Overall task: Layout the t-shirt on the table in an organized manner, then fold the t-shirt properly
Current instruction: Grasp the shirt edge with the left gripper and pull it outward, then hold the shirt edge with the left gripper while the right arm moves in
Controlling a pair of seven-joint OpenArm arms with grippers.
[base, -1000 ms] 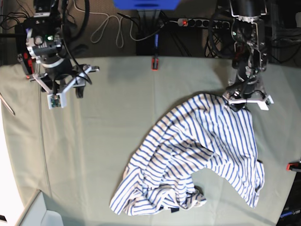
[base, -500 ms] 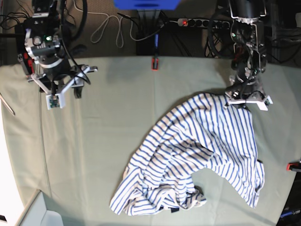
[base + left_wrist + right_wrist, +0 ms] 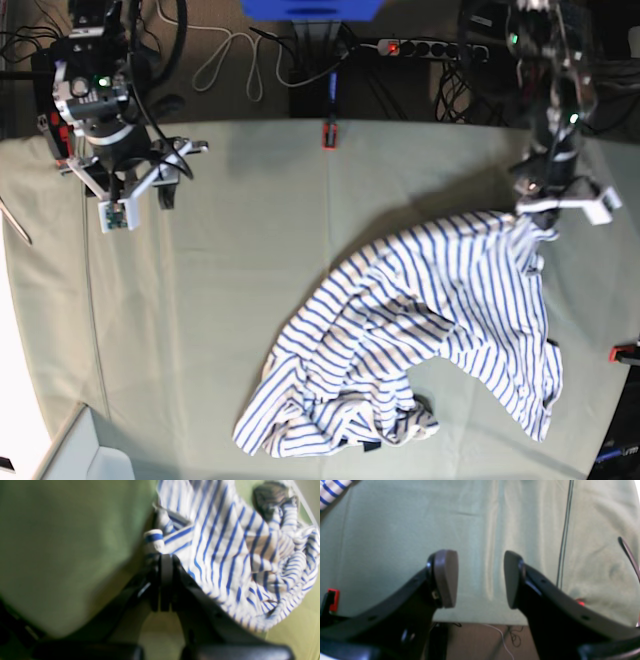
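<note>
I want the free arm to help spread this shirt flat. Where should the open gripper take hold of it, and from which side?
Probably the bunched lower edge of the t-shirt, nearest the open right gripper, coming down from above on the base view's left. The left gripper is shut on the opposite corner, so pulling these ends apart should stretch the crumpled cloth across the table.

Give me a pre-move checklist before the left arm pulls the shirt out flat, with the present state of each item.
1. Left gripper shut on the t-shirt edge: ok, fabric pinched between the closed fingers.
2. Right gripper free to help: ok, open over bare table, holding nothing.
3. Shirt laid out flat: not ok, bunched and creased at its near end.
4. Shirt fully on the table: not ok, the corner in the left gripper is lifted.
5. Layers pinched, one or two: cannot tell, the wrist view is blurred.
6. Red clamp clear of the shirt: ok.
</note>
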